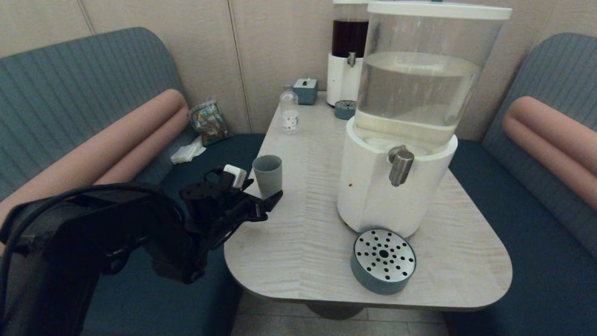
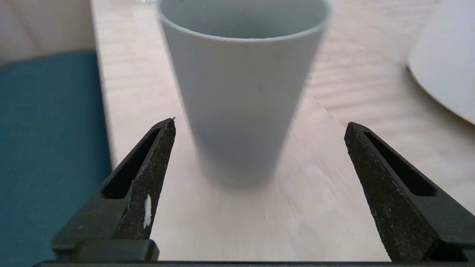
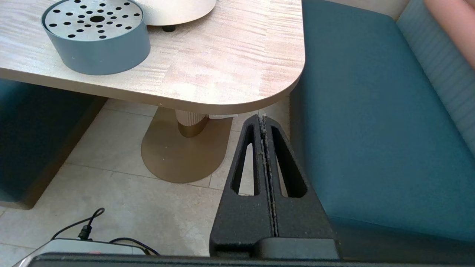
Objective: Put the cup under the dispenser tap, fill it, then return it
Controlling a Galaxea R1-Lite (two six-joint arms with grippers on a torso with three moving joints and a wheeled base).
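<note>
Left claw point(image 2: 259, 124) is spread wide, fingers lined up on the cup point(image 2: 241, 100) but still short of it; the cup stands upright near the counter point(image 1: 303, 224) edge, well apart from the dispenser tap point(image 1: 400, 164). Advise closing evenly mid-body, then lifting level. Right claw point(image 3: 264, 120) is pressed together, parked below counter height.

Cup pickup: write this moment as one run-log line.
left gripper: open, short of cup | cup: upright, untouched, on table | right gripper: shut, parked low | dispenser tap: unused
</note>
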